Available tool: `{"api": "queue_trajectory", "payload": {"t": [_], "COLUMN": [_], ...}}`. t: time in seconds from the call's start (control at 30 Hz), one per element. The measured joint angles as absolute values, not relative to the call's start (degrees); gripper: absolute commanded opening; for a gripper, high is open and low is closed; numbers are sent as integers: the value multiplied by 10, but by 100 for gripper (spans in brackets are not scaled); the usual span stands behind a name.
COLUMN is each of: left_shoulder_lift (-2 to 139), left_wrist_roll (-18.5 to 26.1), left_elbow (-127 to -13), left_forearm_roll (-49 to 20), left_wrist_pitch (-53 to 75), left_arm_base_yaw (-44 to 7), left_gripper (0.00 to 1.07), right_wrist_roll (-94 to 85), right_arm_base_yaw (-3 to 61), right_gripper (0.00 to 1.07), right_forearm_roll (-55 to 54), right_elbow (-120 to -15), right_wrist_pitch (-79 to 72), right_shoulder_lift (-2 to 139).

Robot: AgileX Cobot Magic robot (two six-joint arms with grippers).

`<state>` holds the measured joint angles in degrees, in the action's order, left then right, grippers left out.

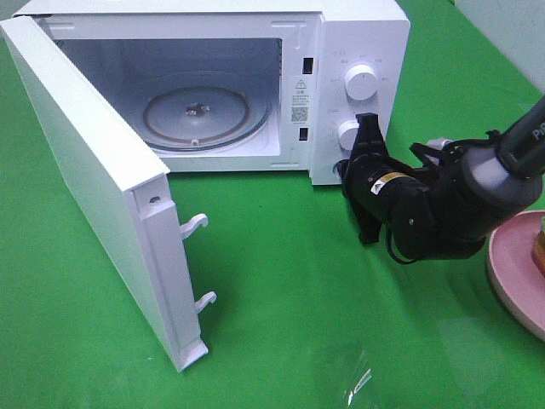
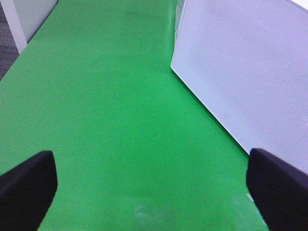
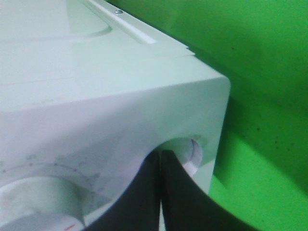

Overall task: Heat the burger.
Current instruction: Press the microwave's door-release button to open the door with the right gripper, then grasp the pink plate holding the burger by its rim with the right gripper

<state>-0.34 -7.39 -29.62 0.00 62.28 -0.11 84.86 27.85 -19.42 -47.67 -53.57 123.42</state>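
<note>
One closed right gripper point(image 1: 367, 122) at microwave door button.

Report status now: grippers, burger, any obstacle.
Left gripper open, empty. Right gripper shut at the door button. Burger at frame edge on pink plate, outside microwave. Door open wide.

Microwave point(image 1: 362, 38) behind, door point(image 1: 94, 187) swung left, burger point(image 1: 539, 244) on plate point(image 1: 513, 274) right
</note>
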Motion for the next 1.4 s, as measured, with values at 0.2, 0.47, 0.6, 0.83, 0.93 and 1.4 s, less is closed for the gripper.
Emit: {"api": "queue_trajectory", "payload": {"t": [0.2,0.47,0.6,0.83,0.93,1.4], "left_shoulder_lift": [-3,-3,-3,-3,-3,-3], "left_wrist_roll": [-74,-74,-74,-74,-74,-74], "left_elbow": [-296,-296,-296,-296,-296,-296], "left_forearm_roll": [0,0,0,0,3,0], "left_wrist_pitch": [623,623,623,623,623,623], "left_arm_base_yaw": [-1,-1,-1,-1,-1,-1], "left_gripper": [101,101,101,101,101,101], "right_wrist_roll": [875,877,877,820,788,441], "right_arm_base_yaw": [276,276,276,276,276,276], "right_gripper": [0,0,1,3,3,3], "right_forearm_roll": [-159,-127,-104,-77,-76,-78], "right_elbow": [-447,-384,-363,-359,-359,-357], "right_wrist_pitch": [-548,-531,-492,-383,-355,-119], "right_shoulder_lift": [1212,1155,1125,1058,1038,898]}}
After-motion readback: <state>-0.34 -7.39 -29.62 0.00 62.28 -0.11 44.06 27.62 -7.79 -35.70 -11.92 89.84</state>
